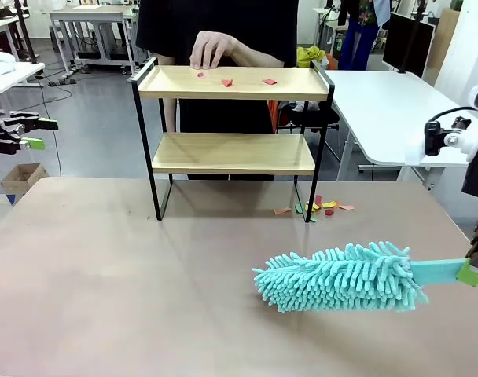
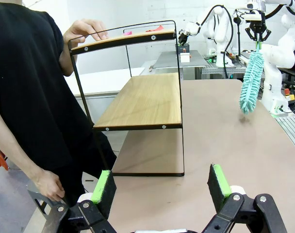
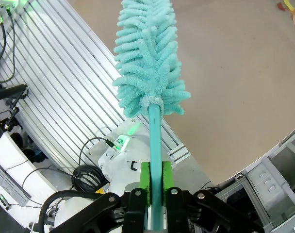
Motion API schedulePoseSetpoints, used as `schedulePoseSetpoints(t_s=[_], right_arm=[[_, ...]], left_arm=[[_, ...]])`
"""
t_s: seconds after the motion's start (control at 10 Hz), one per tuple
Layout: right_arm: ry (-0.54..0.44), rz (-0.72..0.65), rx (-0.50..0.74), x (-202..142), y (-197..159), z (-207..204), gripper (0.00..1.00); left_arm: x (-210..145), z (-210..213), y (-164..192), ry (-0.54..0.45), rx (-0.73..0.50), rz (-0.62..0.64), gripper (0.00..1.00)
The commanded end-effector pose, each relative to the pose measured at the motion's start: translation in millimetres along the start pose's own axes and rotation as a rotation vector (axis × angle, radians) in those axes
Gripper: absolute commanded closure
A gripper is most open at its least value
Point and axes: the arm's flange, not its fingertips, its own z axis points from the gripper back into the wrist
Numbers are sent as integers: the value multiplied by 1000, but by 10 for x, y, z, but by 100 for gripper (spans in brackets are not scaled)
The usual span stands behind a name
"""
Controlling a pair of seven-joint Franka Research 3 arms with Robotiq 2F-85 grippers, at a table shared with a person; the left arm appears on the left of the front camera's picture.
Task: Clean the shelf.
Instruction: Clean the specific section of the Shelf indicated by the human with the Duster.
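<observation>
The shelf (image 1: 233,153) stands at the table's far side, and a person's hand (image 1: 211,49) rests on its top board (image 1: 302,88). A few red scraps (image 1: 227,82) lie on that board. My right gripper (image 1: 468,273) is shut on the handle of a teal fluffy duster (image 1: 341,276), which slopes head-down above the table, in front and to the right of the shelf. In the right wrist view the pads (image 3: 145,180) clamp the duster's handle (image 3: 155,141). My left gripper (image 1: 41,133) hangs open at the far left, off the table. Its open fingers (image 2: 105,191) face the shelf (image 2: 142,99) end-on.
Several coloured paper scraps (image 1: 321,206) lie on the table by the shelf's right leg. The person in black stands behind the shelf, the other hand (image 2: 48,184) low near my left gripper. A white table (image 1: 388,110) stands at the back right.
</observation>
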Motion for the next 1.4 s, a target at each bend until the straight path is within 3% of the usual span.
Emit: schedulePoseSetpoints(t_s=[0.0,0.2,0.5,0.7,0.9,1.3], right_arm=[[-11,-4,0,25,-13,26,87],[-31,-9,8,135,72,139,87],[-192,13,14,568,330,693,87],[-337,25,106,917,558,1069,87],[-488,-83,158,1268,813,1364,87],[-720,-326,177,1852,1237,1350,87]], left_arm=[[22,3,-24,1,1,-1,0],[22,3,-24,1,1,-1,0],[22,3,-24,1,1,-1,0],[22,3,-24,1,1,-1,0],[22,3,-24,1,1,-1,0],[22,3,-24,1,1,-1,0]])
